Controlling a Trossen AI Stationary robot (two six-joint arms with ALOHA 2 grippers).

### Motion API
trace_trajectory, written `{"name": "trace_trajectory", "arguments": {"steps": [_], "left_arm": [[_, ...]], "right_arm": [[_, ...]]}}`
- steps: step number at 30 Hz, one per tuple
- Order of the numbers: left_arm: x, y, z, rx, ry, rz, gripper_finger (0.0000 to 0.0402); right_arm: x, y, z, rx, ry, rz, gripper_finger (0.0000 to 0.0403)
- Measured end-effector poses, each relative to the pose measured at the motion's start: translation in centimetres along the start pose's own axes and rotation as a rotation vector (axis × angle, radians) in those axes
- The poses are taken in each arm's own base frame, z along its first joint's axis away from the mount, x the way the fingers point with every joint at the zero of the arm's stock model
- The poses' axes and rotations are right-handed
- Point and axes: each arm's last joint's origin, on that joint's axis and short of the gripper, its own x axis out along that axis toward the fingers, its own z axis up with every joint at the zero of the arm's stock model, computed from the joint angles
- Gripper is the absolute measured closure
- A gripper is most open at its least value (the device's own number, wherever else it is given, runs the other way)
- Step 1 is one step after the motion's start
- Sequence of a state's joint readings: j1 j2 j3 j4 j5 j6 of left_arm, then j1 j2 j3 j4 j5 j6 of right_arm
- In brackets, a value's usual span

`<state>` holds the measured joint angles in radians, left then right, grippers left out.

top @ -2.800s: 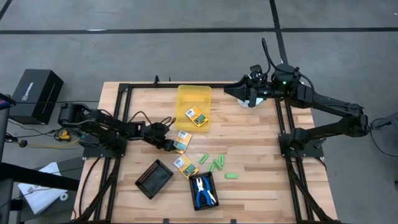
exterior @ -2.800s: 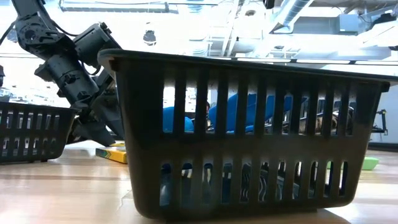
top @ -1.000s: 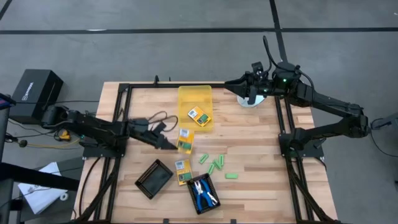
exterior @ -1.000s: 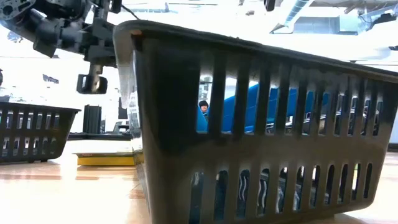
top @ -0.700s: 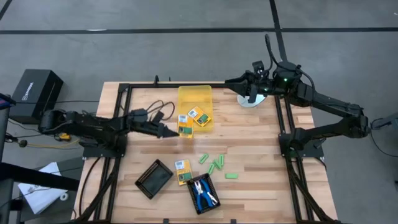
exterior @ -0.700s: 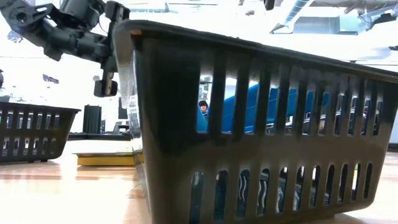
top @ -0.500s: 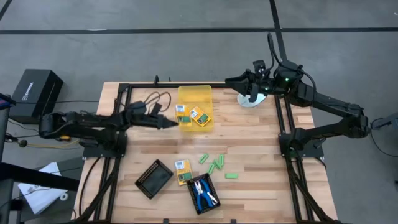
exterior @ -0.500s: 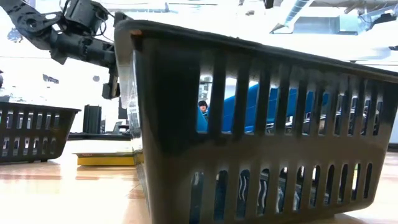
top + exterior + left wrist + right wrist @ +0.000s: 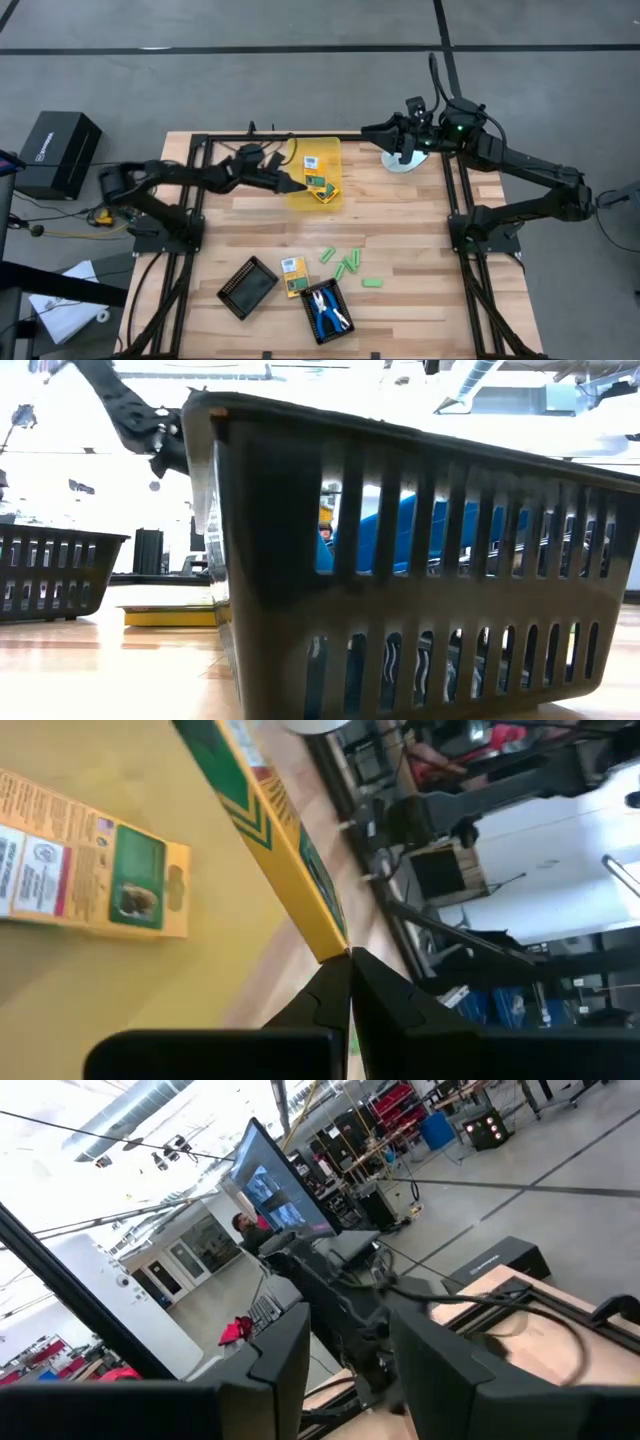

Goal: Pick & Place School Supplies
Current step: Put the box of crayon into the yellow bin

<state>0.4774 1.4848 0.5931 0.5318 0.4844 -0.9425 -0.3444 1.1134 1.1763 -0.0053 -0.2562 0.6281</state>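
Note:
My left gripper [image 9: 299, 184] is shut on a yellow-orange printed box [image 9: 310, 164] and holds it over the translucent yellow bin [image 9: 312, 150]. A second box [image 9: 90, 870] lies flat on the bin's floor. A third box [image 9: 293, 275] lies on the table beside the black tray [image 9: 325, 305] that holds the blue-handled pliers [image 9: 327, 310]. Several light-green sticks [image 9: 346, 264] are scattered on the wood. My right gripper [image 9: 385, 135] hangs open above the table's far right part, holding nothing. My left gripper pinches one corner [image 9: 335, 948] of the yellow-orange box between its two fingers [image 9: 325, 990]. The fingers come from the table's left, slanting a little downward. The box stands on edge, sticks out beyond the fingertips and hangs clear above the bin's floor.
A second black tray [image 9: 247, 288] sits near the front left. A white round object [image 9: 401, 163] lies under the right arm. In the low view the pliers tray's slotted wall [image 9: 420, 590] fills most of the picture. A black case [image 9: 58, 150] stands off the table's left.
My left gripper, shut on the box, has swung from the middle left of the table toward the far edge and to the right, ending over the yellow bin, and its wrist has rolled. The box came along, lifted clear.

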Motion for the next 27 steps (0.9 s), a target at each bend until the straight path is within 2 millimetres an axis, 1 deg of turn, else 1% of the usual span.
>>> {"name": "trace_trajectory", "arguments": {"steps": [2, 7, 11, 14, 17, 23, 27], "left_arm": [[0.9, 0.9, 0.6, -0.019, 0.004, 0.025, 0.0401], [2.0, 3.1, 1.8, -0.06, 0.0, 0.078, 0.0401], [2.2, 3.2, 2.6, -0.036, 0.003, 0.054, 0.0397], [2.2, 3.0, 2.6, -0.01, 0.006, 0.032, 0.038], [2.2, 3.0, 2.6, -0.029, 0.008, 0.031, 0.0348], [2.2, 3.0, 2.7, -0.026, 0.004, 0.026, 0.026], [1.9, 2.1, 2.9, -0.008, -0.011, -0.001, 0.021]], "right_arm": [[0.0, 0.1, -0.1, 0.001, 0.004, 0.002, 0.0269], [0.1, 0.2, -0.2, 0.013, 0.009, 0.01, 0.0271], [0.1, 0.3, -0.3, 0.013, 0.014, 0.016, 0.027], [0.1, 0.3, -0.3, 0.012, 0.014, 0.018, 0.027], [0.1, 0.3, -0.3, 0.006, 0.014, 0.017, 0.027], [0.1, 0.3, -0.3, 0.002, 0.014, 0.017, 0.0265], [0.1, 0.3, -0.3, 0.002, 0.014, 0.017, 0.0264]]}}
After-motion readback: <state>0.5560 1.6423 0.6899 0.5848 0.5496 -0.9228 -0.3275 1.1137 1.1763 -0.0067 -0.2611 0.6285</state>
